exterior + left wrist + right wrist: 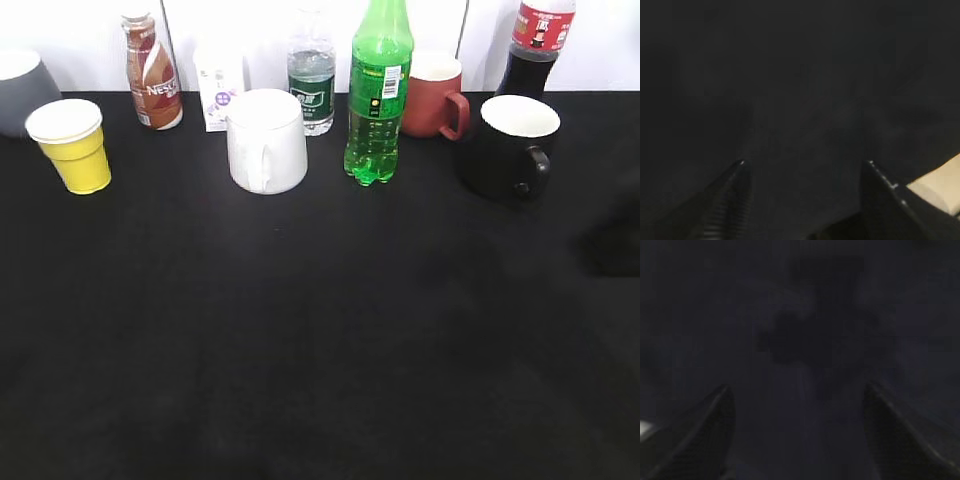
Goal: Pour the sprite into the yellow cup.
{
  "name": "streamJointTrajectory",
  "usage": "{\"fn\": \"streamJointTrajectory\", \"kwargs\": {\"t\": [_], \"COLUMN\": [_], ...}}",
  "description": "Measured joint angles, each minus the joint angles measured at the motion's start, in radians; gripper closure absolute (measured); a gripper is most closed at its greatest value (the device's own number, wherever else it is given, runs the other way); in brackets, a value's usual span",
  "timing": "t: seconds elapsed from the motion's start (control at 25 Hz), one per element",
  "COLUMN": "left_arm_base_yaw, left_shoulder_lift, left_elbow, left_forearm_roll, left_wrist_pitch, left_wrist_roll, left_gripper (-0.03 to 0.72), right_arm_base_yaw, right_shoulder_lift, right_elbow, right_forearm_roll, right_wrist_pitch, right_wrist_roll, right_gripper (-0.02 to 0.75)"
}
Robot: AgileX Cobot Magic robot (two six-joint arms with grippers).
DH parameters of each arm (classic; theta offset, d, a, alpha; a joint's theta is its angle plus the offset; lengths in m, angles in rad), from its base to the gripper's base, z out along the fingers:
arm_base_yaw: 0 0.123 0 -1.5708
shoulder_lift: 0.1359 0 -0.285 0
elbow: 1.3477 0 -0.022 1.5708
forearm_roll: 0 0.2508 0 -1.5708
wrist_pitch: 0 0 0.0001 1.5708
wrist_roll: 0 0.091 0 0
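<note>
Sprite (377,100) upright, mid back edge of surface; yellow cup (72,145) near back-left corner, well apart. Left hand (805,172), right hand (797,395) both wide, empty. Risk: clipping white mug (266,140) or red mug (436,93) on approach, tipping bottle.

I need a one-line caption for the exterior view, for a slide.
Sprite bottle upright between white mug and red mug; yellow cup far left on black table.
</note>
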Motion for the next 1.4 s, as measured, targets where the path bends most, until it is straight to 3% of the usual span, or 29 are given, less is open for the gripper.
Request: {"fn": "streamJointTrajectory", "kwargs": {"t": [0.12, 0.24, 0.4, 0.56, 0.72, 0.88, 1.16, 1.24, 1.4], "left_arm_base_yaw": [0.000, 0.000, 0.000, 0.000, 0.000, 0.000, 0.000, 0.049, 0.234], "left_shoulder_lift": [-0.315, -0.541, -0.644, -0.646, -0.645, -0.639, -0.639, -0.639, -0.691], "left_elbow": [0.034, 0.161, 0.286, 0.318, 0.359, 0.361, 0.361, 0.361, 0.361], "left_forearm_roll": [0.019, 0.024, 0.075, 0.154, 0.154, 0.152, 0.152, 0.151, 0.151], "left_wrist_pitch": [0.001, 0.003, 0.005, -0.026, -0.140, -0.149, -0.150, -0.150, -0.151], "left_wrist_roll": [0.000, 0.000, 0.007, 0.007, 0.007, 0.007, 0.007, 0.007, 0.007], "left_gripper": [0.181, 0.181, 0.181, 0.181, 0.185, 0.228, 0.229, 0.229, 0.257], "right_arm_base_yaw": [0.000, 0.000, 0.000, 0.000, 0.000, 0.000, -0.009, -0.139, -0.427], "right_shoulder_lift": [-0.313, -0.596, -0.872, -0.894, -0.894, -0.894, -0.894, -0.894, -0.984], "right_elbow": [0.007, 0.125, 0.330, 0.388, 0.388, 0.388, 0.388, 0.388, 0.388], "right_forearm_roll": [-0.031, -0.059, -0.071, -0.072, -0.072, -0.072, -0.071, -0.071, -0.071], "right_wrist_pitch": [0.131, 0.193, 0.163, 0.097, 0.097, 0.097, 0.097, 0.097, 0.097], "right_wrist_roll": [-0.001, -0.001, -0.001, -0.001, -0.001, -0.001, -0.001, 0.000, 0.000], "right_gripper": [0.142, 0.142, 0.142, 0.143, 0.143, 0.143, 0.146, 0.146, 0.146]}}
